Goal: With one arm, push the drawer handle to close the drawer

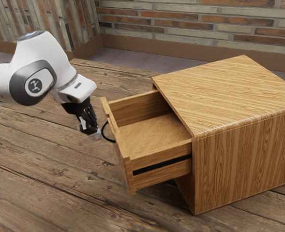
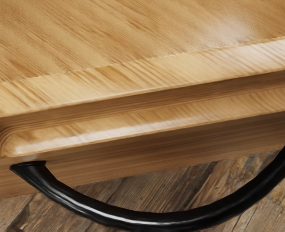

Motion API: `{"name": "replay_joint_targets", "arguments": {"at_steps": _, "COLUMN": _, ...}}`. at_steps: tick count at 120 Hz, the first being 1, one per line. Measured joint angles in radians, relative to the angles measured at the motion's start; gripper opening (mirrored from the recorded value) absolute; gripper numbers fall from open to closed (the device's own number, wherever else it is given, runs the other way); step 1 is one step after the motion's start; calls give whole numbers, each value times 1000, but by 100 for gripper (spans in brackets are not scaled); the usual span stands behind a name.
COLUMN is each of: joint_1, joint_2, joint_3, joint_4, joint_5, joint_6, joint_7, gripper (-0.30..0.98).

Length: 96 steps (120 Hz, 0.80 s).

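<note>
The black gripper (image 1: 95, 136) points down just outside the drawer's front, its lower end close beside the black curved handle (image 1: 105, 133). Whether the two touch I cannot tell. The wooden drawer (image 1: 154, 134) stands well out of its cabinet, its inside exposed. From my hand, the handle (image 2: 132, 219) appears as a thick black arc curving away from the wooden drawer front (image 2: 113, 154), very near the camera.
The wooden cabinet (image 1: 229, 94) stands on a plank surface (image 1: 50, 179), its body behind the drawer, toward the exterior view's right. A brick wall (image 1: 195, 24) rises in the background.
</note>
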<state>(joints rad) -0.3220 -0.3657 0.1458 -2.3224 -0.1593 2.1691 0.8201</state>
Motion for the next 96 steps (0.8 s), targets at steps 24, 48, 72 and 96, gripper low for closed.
{"name": "replay_joint_targets", "arguments": {"at_steps": 24, "joint_1": -34, "joint_2": 132, "joint_3": 0, "joint_4": 119, "joint_5": -1, "joint_6": 3, "joint_7": -8, "gripper": -10}}
{"name": "replay_joint_targets", "arguments": {"at_steps": 48, "joint_1": -71, "joint_2": 267, "joint_3": 0, "joint_4": 253, "joint_5": -8, "joint_6": 3, "joint_7": -13, "gripper": -10}}
{"name": "replay_joint_targets", "arguments": {"at_steps": 72, "joint_1": -108, "joint_2": 382, "joint_3": -1, "joint_4": 392, "joint_5": -18, "joint_6": 4, "joint_7": -16, "gripper": -10}}
{"name": "replay_joint_targets", "arguments": {"at_steps": 96, "joint_1": -151, "joint_2": 483, "joint_3": -5, "joint_4": 507, "joint_5": -27, "joint_6": 4, "joint_7": -18, "gripper": -10}}
